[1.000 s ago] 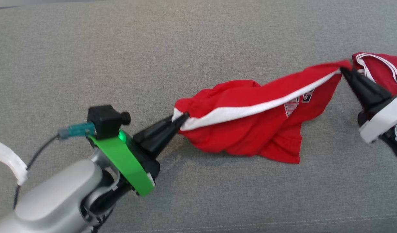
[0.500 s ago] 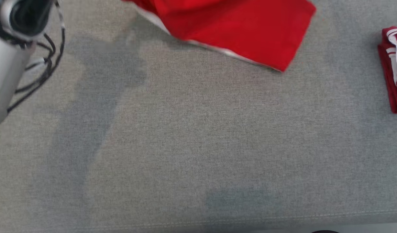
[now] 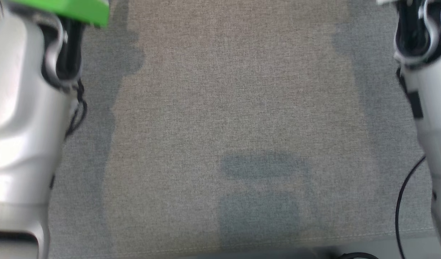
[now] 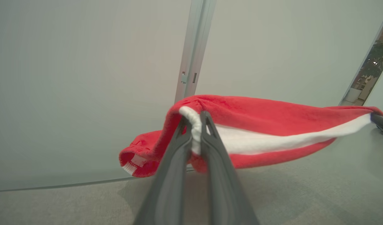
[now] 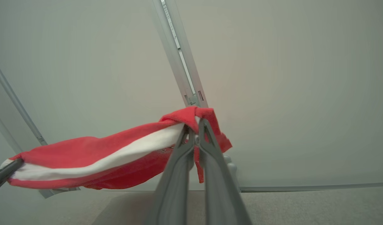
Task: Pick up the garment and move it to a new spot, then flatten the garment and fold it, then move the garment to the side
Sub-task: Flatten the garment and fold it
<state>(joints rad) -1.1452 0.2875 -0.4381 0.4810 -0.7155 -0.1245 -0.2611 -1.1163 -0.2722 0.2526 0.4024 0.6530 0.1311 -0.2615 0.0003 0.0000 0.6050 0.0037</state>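
The garment point(image 4: 272, 125) is red with a white band and hangs stretched in the air between my two grippers, well above the grey surface. In the left wrist view my left gripper point(image 4: 196, 117) is shut on the white edge at one end. At the other end, the right wrist view has my right gripper point(image 5: 193, 126) shut on a bunched red corner of the garment point(image 5: 94, 156). The other arm's fingertip shows at the far edge of each wrist view. The head view holds my two pale forearms point(image 3: 22, 118) at its left and right point(image 3: 432, 108) sides.
The grey fabric surface point(image 3: 220, 118) lies below, with its front seam near the bottom of the head view. Pale glass wall panels with a metal post point(image 4: 194, 47) stand behind the lifted cloth. A black cable point(image 3: 403, 194) hangs by the right forearm.
The head view no longer shows the red cloth, which has moved out of it, or the folded red piece at the right, now behind the right forearm. Both forearms now reach up past its top edge.
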